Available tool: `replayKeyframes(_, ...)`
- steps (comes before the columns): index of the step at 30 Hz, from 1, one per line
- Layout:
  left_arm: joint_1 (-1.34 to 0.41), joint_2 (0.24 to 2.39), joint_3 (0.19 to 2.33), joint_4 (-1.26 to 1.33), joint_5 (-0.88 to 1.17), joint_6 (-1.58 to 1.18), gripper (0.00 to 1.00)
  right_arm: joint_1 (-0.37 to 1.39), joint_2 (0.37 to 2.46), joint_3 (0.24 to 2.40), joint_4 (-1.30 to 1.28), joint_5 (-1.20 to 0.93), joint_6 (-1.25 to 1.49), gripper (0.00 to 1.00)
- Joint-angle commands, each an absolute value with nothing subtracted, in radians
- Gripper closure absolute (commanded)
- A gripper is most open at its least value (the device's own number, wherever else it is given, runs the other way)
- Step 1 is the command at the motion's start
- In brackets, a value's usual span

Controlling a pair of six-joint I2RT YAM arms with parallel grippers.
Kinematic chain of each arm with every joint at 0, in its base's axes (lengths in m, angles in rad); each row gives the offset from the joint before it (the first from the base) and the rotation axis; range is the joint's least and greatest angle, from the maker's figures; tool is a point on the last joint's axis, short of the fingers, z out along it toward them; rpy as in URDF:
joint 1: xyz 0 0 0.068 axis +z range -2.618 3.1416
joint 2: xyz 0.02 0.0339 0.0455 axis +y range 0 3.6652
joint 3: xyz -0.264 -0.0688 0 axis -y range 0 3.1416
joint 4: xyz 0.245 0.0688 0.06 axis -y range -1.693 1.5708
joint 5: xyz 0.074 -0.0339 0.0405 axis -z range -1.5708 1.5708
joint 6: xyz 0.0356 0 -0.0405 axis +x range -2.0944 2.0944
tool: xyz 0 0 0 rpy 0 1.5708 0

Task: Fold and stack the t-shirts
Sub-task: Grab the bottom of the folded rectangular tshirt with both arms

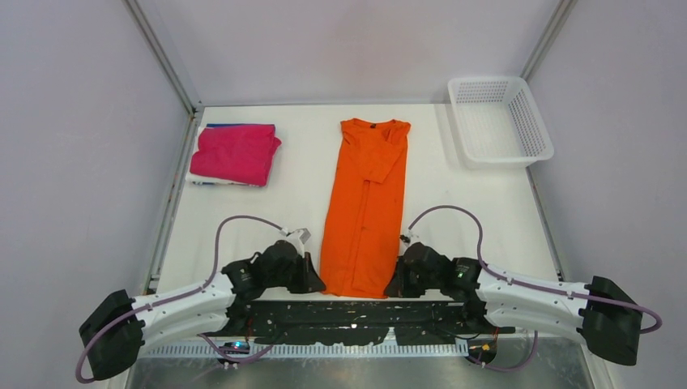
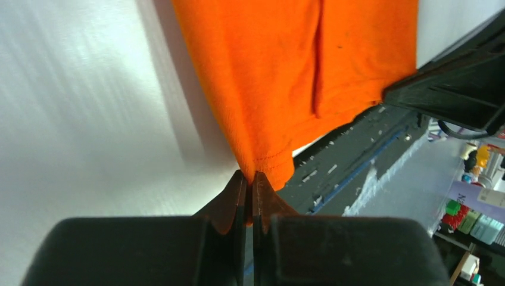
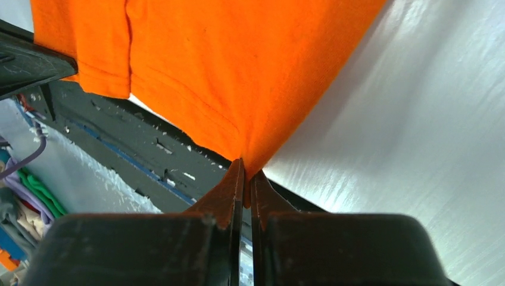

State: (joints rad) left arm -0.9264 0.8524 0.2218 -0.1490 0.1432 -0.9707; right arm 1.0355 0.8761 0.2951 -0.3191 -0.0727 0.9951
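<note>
Orange t-shirt [image 1: 366, 203] is laid out in the middle of the tabletop, folded lengthwise into a long narrow strip w/ the sleeves tucked in. Collar is toward the far edge and the hem is right at the near edge. It looks pretty flat, w/ one seam-like crease down the center.

Both arms are on the hem. Left gripper [image 2: 250, 179] has its jaws closed tight on the hem's left corner, and the wrist cam shows the orange cloth pinched right between the tips. Right gripper [image 3: 246, 170] is the same deal on the hem's right corner: jaws clamped, fabric coming out of the tips in a little peak. From the top cam the 2 grippers sit on either side of the strip, close to the near edge, roughly level w/ each other.

Magenta-pink t-shirt [image 1: 235, 152] is folded into a chunky rectangle by the far left corner, well apart from the orange one. A sliver of the blue t-shirt [image 1: 235, 126] peeks out along its far side; can't tell much more abt it.

White mesh basket [image 1: 538, 130] sits at the far right corner.
</note>
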Motion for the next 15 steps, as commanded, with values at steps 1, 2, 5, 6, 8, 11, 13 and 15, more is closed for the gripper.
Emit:
replayKeyframes(1,-0.953,0.780,0.229,-0.114,0.175,-0.978,1.00,1.066,0.824,0.294,-0.322,-0.064,1.010,0.95)
replayKeyframes(2,-0.953,0.764,0.230,-0.111,0.168,-0.974,1.00,1.067,0.805,0.296,-0.324,-0.057,1.008,0.95)
replayKeyframes(5,-0.953,0.725,0.229,-0.067,0.124,-0.968,1.00,1.068,0.756,0.322,-0.341,0.012,0.992,0.95)
replayKeyframes(6,-0.951,0.721,0.233,-0.045,0.106,-0.963,1.00,1.068,0.734,0.329,-0.353,0.051,0.983,0.95)
replayKeyframes(8,-0.950,0.737,0.267,-0.031,0.082,-0.938,1.00,1.066,0.714,0.351,-0.363,0.090,0.974,0.95)
replayKeyframes(11,-0.938,0.792,0.341,-0.040,0.023,-0.909,1.00,1.059,0.714,0.379,-0.354,0.134,0.964,0.95)
replayKeyframes(13,-0.905,0.841,0.381,-0.008,0.035,-0.887,1.00,1.043,0.729,0.402,-0.334,0.155,0.944,0.95)
replayKeyframes(15,-0.859,0.900,0.420,0.041,0.076,-0.868,1.00,1.023,0.757,0.439,-0.319,0.191,0.920,0.95)
